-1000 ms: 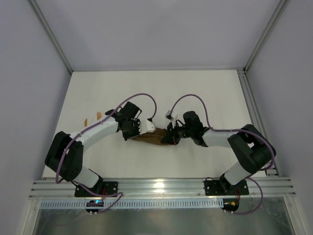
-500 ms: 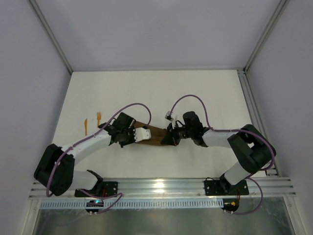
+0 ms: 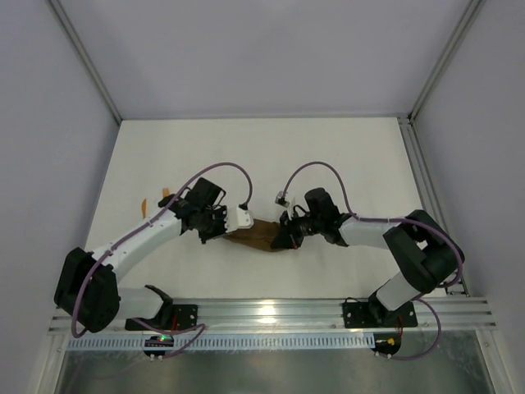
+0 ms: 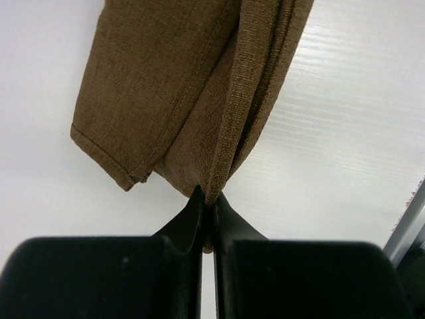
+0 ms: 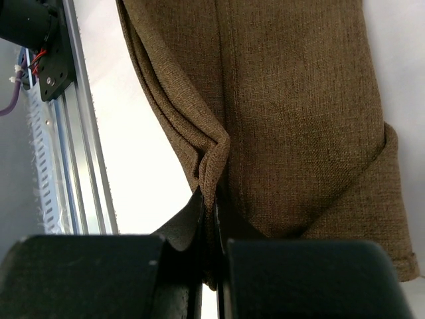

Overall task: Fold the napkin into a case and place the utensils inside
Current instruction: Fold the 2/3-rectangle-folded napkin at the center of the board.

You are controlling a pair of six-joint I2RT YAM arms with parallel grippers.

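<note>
The dark brown napkin (image 3: 256, 235) is bunched into a narrow, layered strip between my two grippers at the table's middle. My left gripper (image 3: 230, 227) is shut on a fold at its left end; the left wrist view shows the gripper (image 4: 207, 201) pinching the edge of the cloth (image 4: 166, 86). My right gripper (image 3: 283, 236) is shut on a fold at its right end; in the right wrist view the gripper (image 5: 214, 203) grips the layered edges of the cloth (image 5: 299, 100). The orange-tan utensils (image 3: 144, 203) lie left of the napkin, partly hidden by my left arm.
A metal rail (image 3: 262, 313) runs along the near edge, behind both arm bases; it also shows in the right wrist view (image 5: 80, 133). Frame posts and grey walls close in the table's left, right and far sides.
My left arm has shifted, pulling its end of the napkin slightly, and now partly covers the utensils. My right gripper has kept hold of the napkin; the left has just closed on it. The right arm has barely moved.
</note>
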